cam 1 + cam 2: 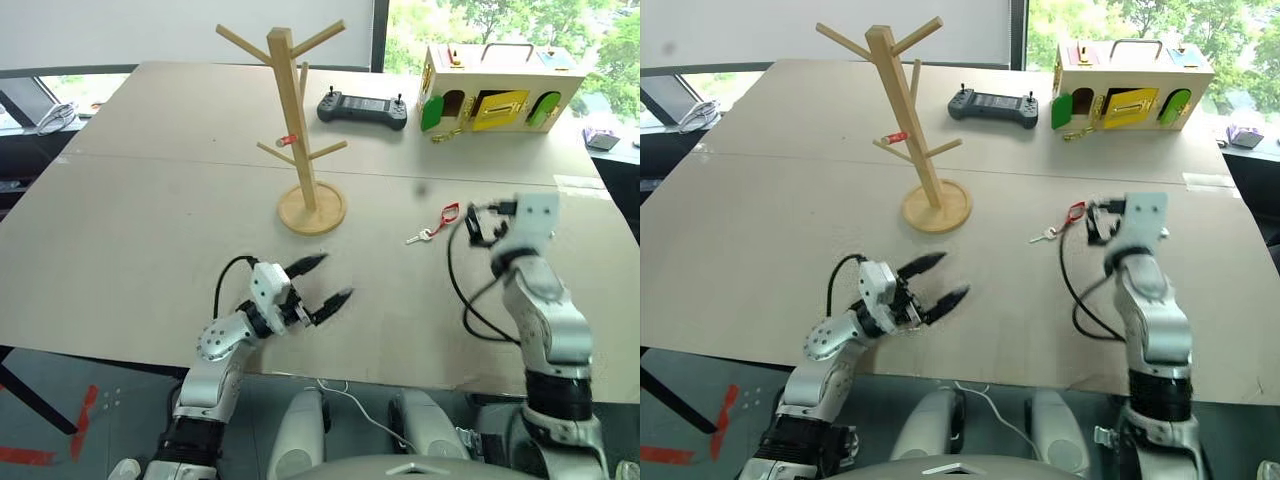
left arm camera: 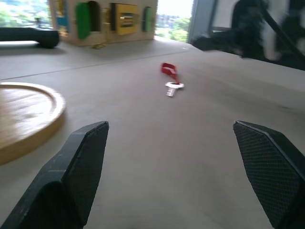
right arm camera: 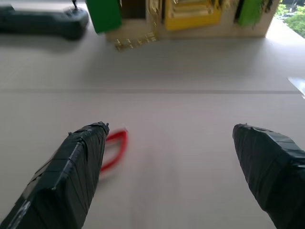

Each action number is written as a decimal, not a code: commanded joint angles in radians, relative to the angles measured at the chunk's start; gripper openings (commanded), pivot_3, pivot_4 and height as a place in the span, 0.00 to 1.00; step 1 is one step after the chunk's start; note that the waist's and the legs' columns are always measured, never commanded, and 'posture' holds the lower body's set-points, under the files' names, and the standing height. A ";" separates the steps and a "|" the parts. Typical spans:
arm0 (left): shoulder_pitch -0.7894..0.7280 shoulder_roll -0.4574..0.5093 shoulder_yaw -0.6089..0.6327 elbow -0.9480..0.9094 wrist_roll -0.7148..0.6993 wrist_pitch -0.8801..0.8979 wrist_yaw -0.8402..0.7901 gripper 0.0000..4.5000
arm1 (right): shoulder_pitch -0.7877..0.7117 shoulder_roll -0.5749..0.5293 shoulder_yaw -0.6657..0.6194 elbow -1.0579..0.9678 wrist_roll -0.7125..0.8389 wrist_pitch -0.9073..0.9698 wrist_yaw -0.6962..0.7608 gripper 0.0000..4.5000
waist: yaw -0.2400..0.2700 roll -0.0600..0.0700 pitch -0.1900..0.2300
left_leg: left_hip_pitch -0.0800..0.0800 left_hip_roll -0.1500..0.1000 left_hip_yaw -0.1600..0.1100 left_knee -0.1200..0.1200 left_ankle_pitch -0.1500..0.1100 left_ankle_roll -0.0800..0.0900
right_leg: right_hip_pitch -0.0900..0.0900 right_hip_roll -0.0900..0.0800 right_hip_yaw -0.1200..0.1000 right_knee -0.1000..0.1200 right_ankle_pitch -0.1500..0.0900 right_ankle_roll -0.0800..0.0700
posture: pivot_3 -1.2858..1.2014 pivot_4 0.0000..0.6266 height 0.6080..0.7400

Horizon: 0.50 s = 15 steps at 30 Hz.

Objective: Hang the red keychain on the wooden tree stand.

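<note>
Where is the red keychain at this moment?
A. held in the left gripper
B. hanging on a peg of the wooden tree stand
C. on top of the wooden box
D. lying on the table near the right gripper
D: the red keychain lies flat on the table, just beside the open right gripper, not gripped.

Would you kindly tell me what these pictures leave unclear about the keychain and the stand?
- Red keychain: in the right wrist view, one finger covers part of the strap and the key.
- Wooden tree stand: the left wrist view's edge cuts it to part of the base.
- Small red item on a peg: too small to identify.
</note>
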 commanded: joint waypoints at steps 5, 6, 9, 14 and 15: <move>-0.064 0.000 -0.014 0.043 0.008 -0.049 -0.057 0.97 | -0.191 0.128 0.006 -0.082 -0.094 0.399 -0.199 1.00 | 0.006 0.000 -0.001 | -0.008 -0.001 -0.002 0.000 0.000 0.000 | -0.005 -0.001 -0.002 -0.002 0.000 0.000 | 0.52 0.24 1.00; -0.072 -0.002 -0.013 0.044 0.005 -0.044 -0.055 0.97 | -0.205 0.147 0.013 -0.082 -0.115 0.437 -0.223 1.00 | 0.006 0.000 -0.001 | -0.011 -0.001 -0.002 0.001 0.000 0.000 | -0.008 -0.001 -0.002 -0.001 0.000 0.000 | 0.52 0.24 1.00; -0.084 -0.004 -0.012 0.050 0.003 -0.040 -0.054 0.97 | -0.206 0.184 0.056 -0.062 -0.166 0.488 -0.265 1.00 | 0.003 0.000 -0.001 | -0.013 -0.001 -0.002 0.001 0.000 0.000 | -0.010 -0.001 -0.003 -0.001 0.000 0.000 | 0.52 0.24 1.00; -0.084 0.000 -0.016 0.046 0.007 -0.037 -0.059 0.97 | -0.189 0.249 0.053 0.020 -0.209 0.453 -0.285 1.00 | -0.001 0.000 -0.001 | -0.013 -0.001 -0.002 0.001 0.000 0.000 | -0.011 -0.001 -0.003 0.000 0.000 0.000 | 0.52 0.24 1.00; -0.086 0.001 -0.015 0.045 0.006 -0.035 -0.060 0.97 | -0.192 0.260 0.055 0.034 -0.215 0.443 -0.287 1.00 | -0.001 0.000 -0.001 | -0.013 -0.001 -0.002 0.001 0.000 0.000 | -0.011 -0.001 -0.003 0.000 0.000 0.000 | 0.52 0.24 1.00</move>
